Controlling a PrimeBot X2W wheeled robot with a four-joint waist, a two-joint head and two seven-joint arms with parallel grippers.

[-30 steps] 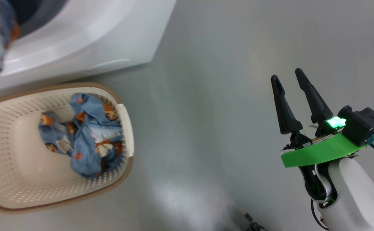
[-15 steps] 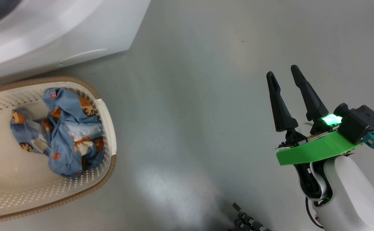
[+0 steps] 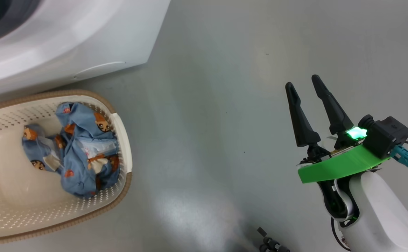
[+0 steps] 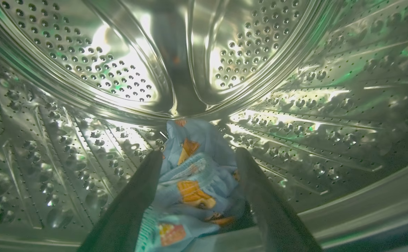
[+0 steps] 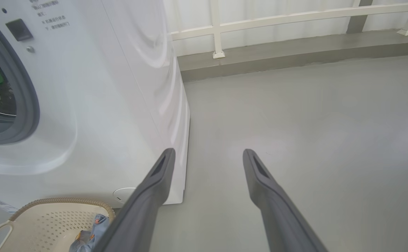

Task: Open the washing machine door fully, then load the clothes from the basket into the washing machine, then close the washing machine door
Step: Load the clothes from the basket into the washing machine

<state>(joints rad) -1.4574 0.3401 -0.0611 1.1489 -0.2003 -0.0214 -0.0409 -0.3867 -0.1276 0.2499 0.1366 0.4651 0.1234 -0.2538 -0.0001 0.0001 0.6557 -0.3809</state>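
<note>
Springing apart inside the washing machine's drum, the left gripper has just dropped one blue garment there; the second garment waits in the basket at near left, right gripper spread and empty.

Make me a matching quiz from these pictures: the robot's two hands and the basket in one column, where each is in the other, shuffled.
1. left hand
2. right hand
3. basket

A. over bare floor
B. beside the washing machine, with clothes inside
C. inside the drum, by a blue garment

Pairs: 1-C, 2-A, 3-B
</note>
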